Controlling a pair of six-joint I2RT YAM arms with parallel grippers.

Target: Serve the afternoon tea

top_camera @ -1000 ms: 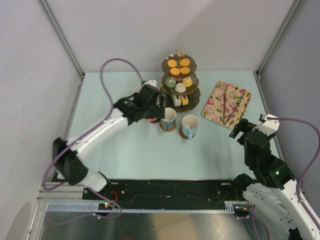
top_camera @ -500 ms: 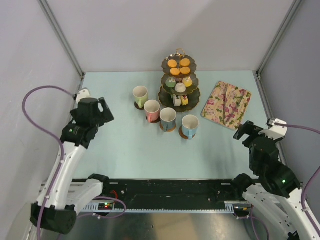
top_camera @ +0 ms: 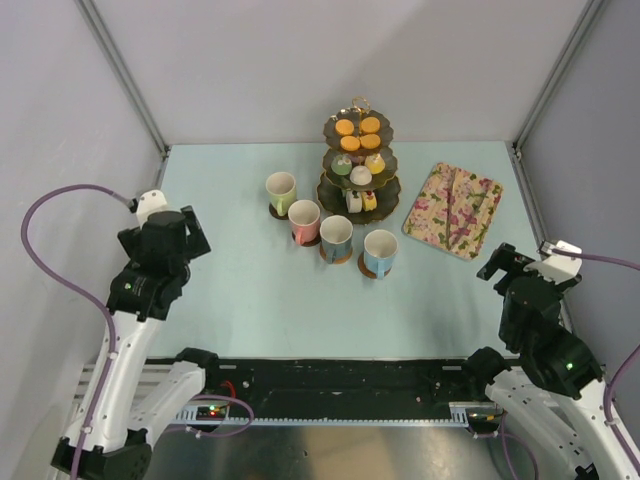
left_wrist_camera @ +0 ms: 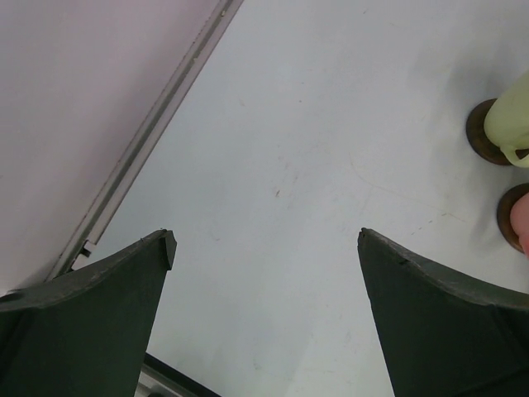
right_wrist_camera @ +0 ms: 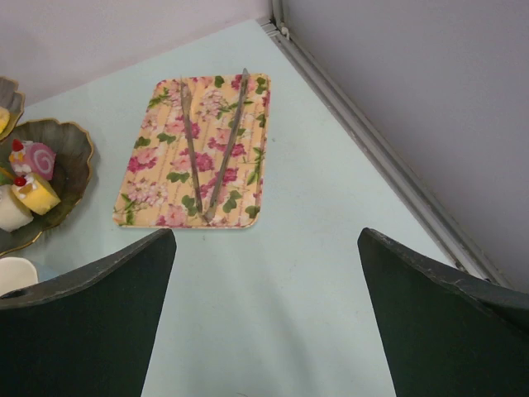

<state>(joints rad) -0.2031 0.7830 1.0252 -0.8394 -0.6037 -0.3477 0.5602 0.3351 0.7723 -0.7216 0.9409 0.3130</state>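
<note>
Four mugs (top_camera: 305, 221) on four coasters (top_camera: 366, 272), one stand (top_camera: 391, 196)

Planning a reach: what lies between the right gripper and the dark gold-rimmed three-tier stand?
Between right gripper and stand: the floral rectangular tray holding thin grey tongs, shown in top and right wrist views.

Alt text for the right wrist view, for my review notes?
A floral rectangular tray with tongs lying on it in a V sits on the pale table. The right gripper hangs wide open and empty in the foreground, and the stand's bottom tier, holding small cakes, shows at the left edge.
</note>
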